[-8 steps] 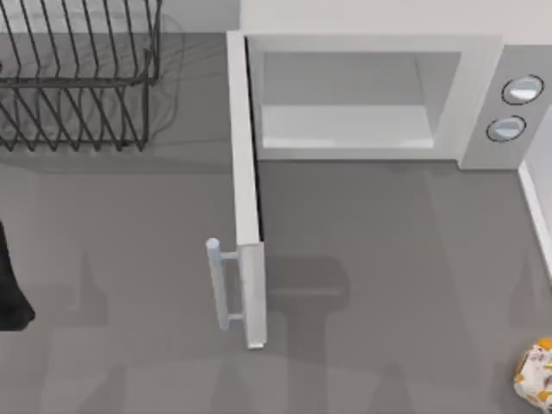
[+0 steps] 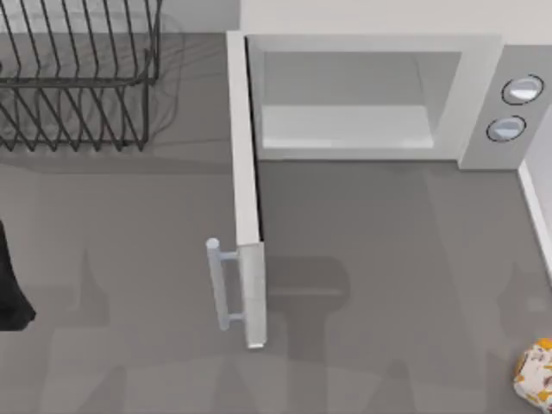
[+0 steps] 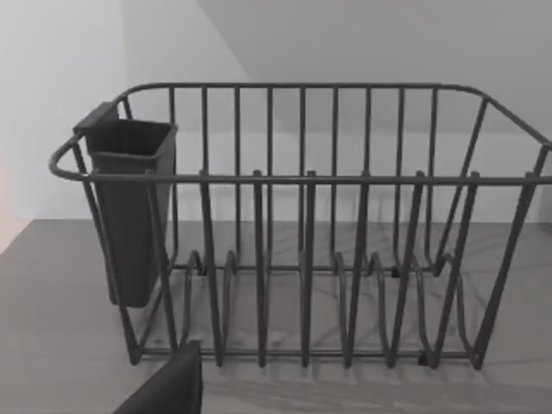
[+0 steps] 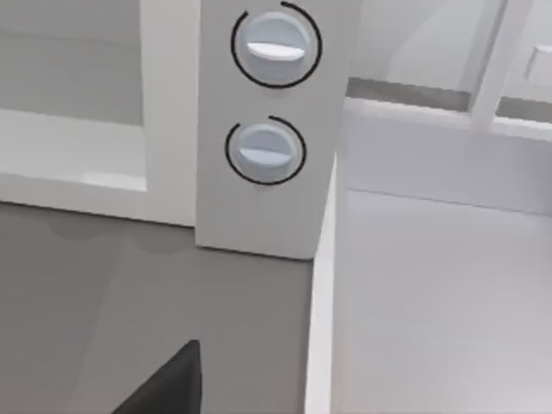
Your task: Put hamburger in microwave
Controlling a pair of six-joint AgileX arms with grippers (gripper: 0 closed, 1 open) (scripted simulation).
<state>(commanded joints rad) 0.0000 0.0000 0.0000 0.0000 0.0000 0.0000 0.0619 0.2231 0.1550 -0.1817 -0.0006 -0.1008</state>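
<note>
Wire dish rack of black metal [image 2: 78,78] stands at the table's far left, and a dark part of the left arm [image 2: 10,285] sits parked at the left edge. Rightward, the large white boxy microwave [image 2: 371,95] has its side-hinged door [image 2: 246,198] swung fully open toward the front, pale grey cavity bare. The small lumpy cream-and-orange hamburger [image 2: 536,373] lies at the front right corner, well apart from the cavity, so the right arm looks nearer; I cannot tell either gripper's finger state

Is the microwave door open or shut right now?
Open. The microwave door swings out toward the table's front, exposing the empty pale cavity.
</note>
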